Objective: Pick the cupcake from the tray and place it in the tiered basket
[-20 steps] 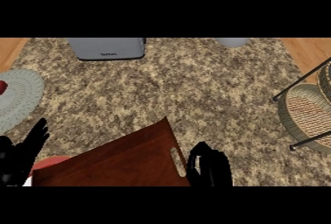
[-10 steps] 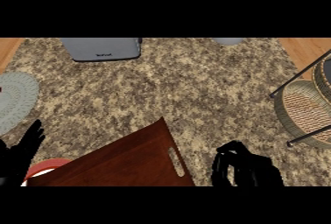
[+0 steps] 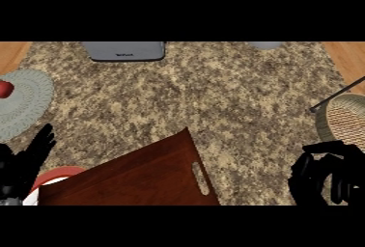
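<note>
We cannot see the cupcake itself. No part of the tray (image 3: 143,178) that shows carries it, and the right hand (image 3: 328,176) has its fingers curled inward as if round something small, so we judge the cupcake sits hidden inside that hand. The hand hangs over the speckled counter (image 3: 214,106), well clear of the tray's slotted handle edge and just below the tiered basket (image 3: 342,120), whose woven floor and dark wire frame show at the right border.

A second ago this hand was right against the tray's right edge. Half a second ago it was partway across the counter, and now it is close under the basket. We read that as the pick being done and the carry nearly over. What remains is to bring the hand over the basket's rim and open the fingers, taking care not to catch the wire upright that slants across the near side.

The left hand (image 3: 25,164) rests at the lower left, fingers straight and spread, pointing up, as it did before. Beside it a red-rimmed bowl (image 3: 61,173) peeps out from under the tray's corner. Farther up the left side lies a pale green plate (image 3: 25,103) with a small red thing (image 3: 6,88) on it.

At the top stands a grey appliance (image 3: 125,49) with a short line of dark lettering on its front, too small for us to read. We find no other writing.
</note>
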Tool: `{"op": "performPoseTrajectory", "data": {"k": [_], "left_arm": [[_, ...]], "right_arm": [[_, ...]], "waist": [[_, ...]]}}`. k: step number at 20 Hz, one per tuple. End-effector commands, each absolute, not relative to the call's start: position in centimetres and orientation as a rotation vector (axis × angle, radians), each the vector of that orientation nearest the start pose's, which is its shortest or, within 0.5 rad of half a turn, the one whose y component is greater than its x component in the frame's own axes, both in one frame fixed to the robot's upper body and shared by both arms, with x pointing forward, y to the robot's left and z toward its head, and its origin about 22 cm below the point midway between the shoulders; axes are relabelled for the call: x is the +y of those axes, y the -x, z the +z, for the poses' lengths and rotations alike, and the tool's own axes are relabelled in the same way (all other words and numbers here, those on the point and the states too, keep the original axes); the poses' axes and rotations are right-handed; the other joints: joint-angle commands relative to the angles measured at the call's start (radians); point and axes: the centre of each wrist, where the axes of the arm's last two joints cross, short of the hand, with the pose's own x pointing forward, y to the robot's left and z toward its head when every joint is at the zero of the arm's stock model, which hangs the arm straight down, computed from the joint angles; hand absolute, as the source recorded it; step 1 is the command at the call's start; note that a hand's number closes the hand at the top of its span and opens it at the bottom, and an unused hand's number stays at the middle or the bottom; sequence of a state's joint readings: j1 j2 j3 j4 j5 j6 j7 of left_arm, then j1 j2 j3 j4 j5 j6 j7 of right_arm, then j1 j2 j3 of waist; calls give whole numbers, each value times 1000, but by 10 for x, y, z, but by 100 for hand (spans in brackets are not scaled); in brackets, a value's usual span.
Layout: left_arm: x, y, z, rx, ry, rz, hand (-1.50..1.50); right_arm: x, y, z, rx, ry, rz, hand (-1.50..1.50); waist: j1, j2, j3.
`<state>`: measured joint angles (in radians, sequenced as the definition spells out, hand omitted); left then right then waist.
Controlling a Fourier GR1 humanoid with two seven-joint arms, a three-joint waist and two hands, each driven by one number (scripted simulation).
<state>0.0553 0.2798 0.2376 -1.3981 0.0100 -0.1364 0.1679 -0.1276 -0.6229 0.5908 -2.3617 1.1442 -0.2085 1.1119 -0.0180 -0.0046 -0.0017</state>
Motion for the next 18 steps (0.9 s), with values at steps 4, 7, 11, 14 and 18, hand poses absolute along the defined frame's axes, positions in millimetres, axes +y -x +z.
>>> {"op": "performPoseTrajectory", "data": {"k": [4, 7, 11, 14, 18], "left_arm": [[364, -214, -21, -1201, -283, -53, 0], [357, -221, -22, -1205, -269, -50, 0], [365, -221, -21, -1222, -281, -79, 0], [364, -221, -24, -1186, -268, -62, 0], [374, -209, -23, -1207, -273, -39, 0]], "right_arm": [[-222, -191, 208, -1564, 1250, 434, 150], [-244, -219, 219, -1561, 1229, 430, 150], [-258, -234, 224, -1704, 1023, 223, 150], [-295, -261, 222, -1697, 1003, 227, 150], [-324, -280, 222, -1692, 1009, 246, 150]], "waist": [[24, 8, 2], [25, 8, 2], [25, 9, 3], [25, 8, 3], [25, 6, 2]]}}
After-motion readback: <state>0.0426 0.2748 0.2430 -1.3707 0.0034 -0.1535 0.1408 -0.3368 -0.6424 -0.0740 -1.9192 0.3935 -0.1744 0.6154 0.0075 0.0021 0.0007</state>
